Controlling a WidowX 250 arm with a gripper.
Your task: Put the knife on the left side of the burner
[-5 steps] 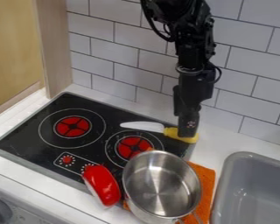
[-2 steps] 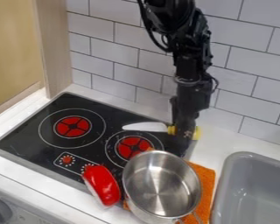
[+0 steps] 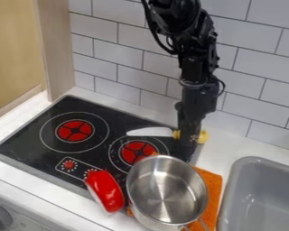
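Here's the black gripper [image 3: 187, 149], hanging down from the arm [image 3: 198, 58] at the back edge of the stove [image 3: 44, 158], right over the toy knife's [image 3: 151, 131] yellow handle [image 3: 203, 136]. And the jaws? Spread or pinching the handle — from this angle I cannot tell. Yellow shows on both sides of them, the butt of the handle poking out to the view's right, over the white counter [image 3: 222, 144]. The pale blade reaches out to the view's left of the jaws, above the stovetop, its tip pointing toward the gap between the two burners.

One red-centred burner [image 3: 137, 152] sits near the jaws, to the view's left and just below the blade; the other [image 3: 74, 131] is well apart from them, farther left past the blade's tip. The round red knobs [image 3: 69, 165] are below those burners, toward the front.

In front of the jaws — nearer the camera — stands the steel pot [image 3: 166, 191], with an orange cloth [image 3: 212, 185] under it. A red object [image 3: 104, 191] lies just beside the pot, front-left of the jaws, over the stove's front edge. The grey sink [image 3: 255, 160] is to their front-right, and white tiles [image 3: 135, 58] rise behind them.
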